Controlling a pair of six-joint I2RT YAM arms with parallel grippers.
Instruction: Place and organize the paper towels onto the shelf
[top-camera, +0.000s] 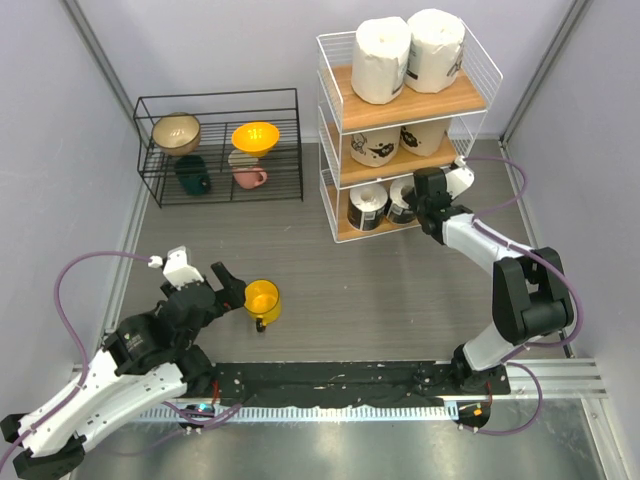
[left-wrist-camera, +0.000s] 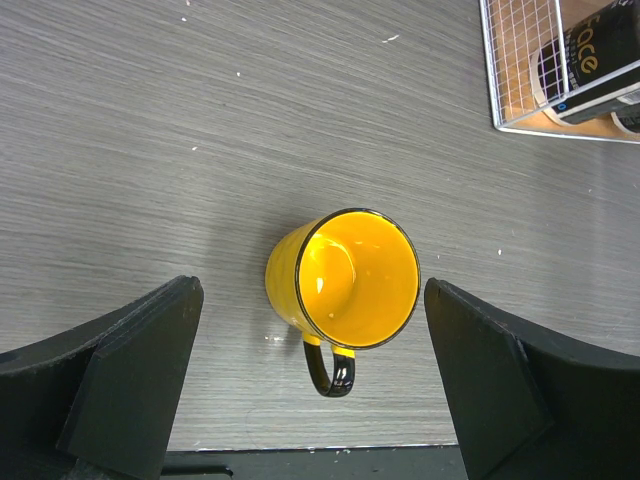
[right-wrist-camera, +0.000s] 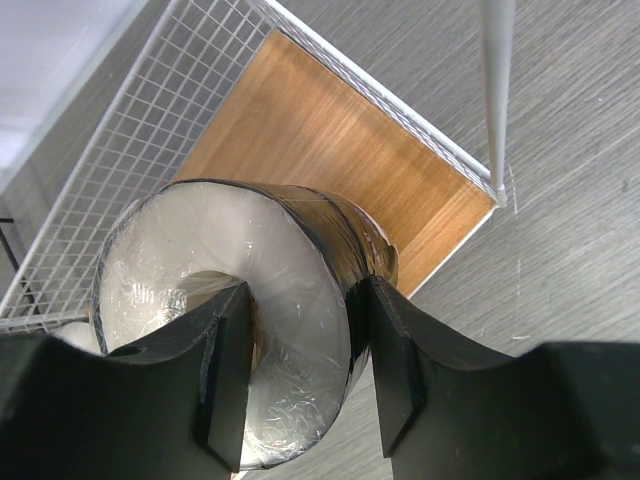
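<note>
The grey table (top-camera: 350, 265) lies under both pairs of jaws. The shelf (top-camera: 420, 113) stands beyond the right gripper (right-wrist-camera: 305, 380), whose jaws reach into its bottom tier. The black wire rack (top-camera: 218, 95) with its bowls sits well beyond the left gripper (top-camera: 233, 288) and far to the left of the right one.

The right jaws are clamped on a dark-wrapped roll (right-wrist-camera: 290, 280). One finger (right-wrist-camera: 225, 370) sits in the hollow core and the other presses the outside of the black wrapper, so the wall of the roll is pinched between them. The roll is upright, its plastic-covered white end facing the wrist camera, over the bottom wooden board just inside the white wire frame. A second dark-wrapped roll (top-camera: 367, 205) rests on the same board, just to the left of the jaws. Two printed rolls (top-camera: 375, 147) stand on the middle tier above the jaws, and two white rolls (top-camera: 382, 58) stand on the top tier, higher again.

The left jaws stand wide apart and hold nothing. The yellow cup (left-wrist-camera: 345, 280) sits upright on the table below and beyond their tips, clear of both fingers, its black handle pointing back toward the wrist.
</note>
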